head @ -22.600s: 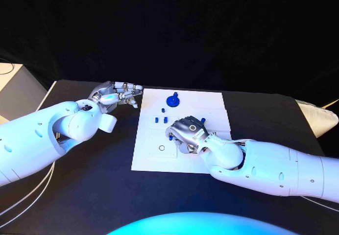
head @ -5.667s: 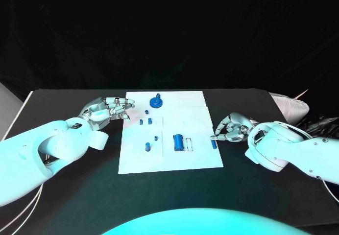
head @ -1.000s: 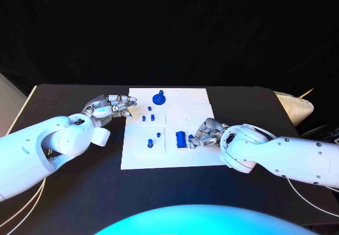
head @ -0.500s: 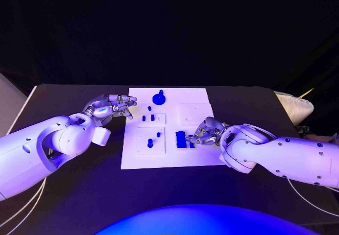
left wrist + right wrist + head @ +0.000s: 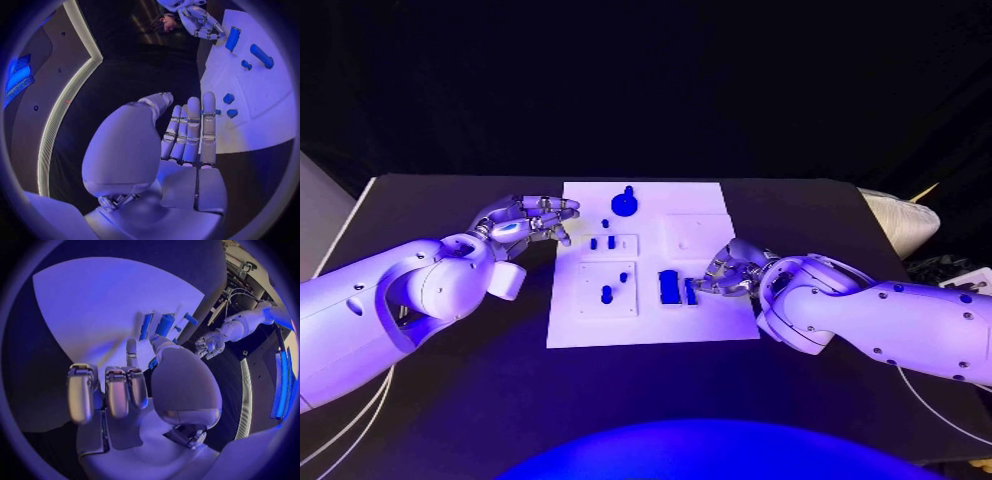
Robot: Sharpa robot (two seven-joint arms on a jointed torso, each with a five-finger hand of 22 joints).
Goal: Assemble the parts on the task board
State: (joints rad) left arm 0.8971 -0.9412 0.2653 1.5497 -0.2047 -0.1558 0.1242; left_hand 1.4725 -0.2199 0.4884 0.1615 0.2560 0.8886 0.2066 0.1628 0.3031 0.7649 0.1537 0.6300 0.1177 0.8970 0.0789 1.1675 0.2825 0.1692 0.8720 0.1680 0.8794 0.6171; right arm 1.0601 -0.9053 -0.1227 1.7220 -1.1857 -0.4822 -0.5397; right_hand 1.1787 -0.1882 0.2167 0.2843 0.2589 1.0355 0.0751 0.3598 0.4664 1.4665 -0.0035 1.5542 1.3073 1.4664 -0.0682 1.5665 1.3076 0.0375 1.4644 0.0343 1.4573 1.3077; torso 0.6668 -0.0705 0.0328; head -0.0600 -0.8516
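The white task board (image 5: 646, 325) lies mid-table. On it are a blue knob (image 5: 625, 203) at the far edge, small blue pegs (image 5: 603, 242), a peg (image 5: 606, 293) and a wide blue block (image 5: 668, 286). My right hand (image 5: 730, 272) rests over the board's right side. Its fingertips are just clear of a thin blue piece (image 5: 689, 291) that stands close beside the block; the right wrist view has this piece (image 5: 146, 326) just past the fingertips (image 5: 131, 344). My left hand (image 5: 524, 220) hovers off the board's far left corner, fingers straight and together (image 5: 187, 130), holding nothing.
A raised white square (image 5: 694, 232) sits on the board's far right part. A pale bag-like object (image 5: 911, 222) lies at the table's right edge. Black table top (image 5: 473, 380) stretches in front of the board and to both sides.
The right hand brought the thin blue piece from the board's right edge to the blue block's side; over the last second it edged slightly right. The left hand stayed put.
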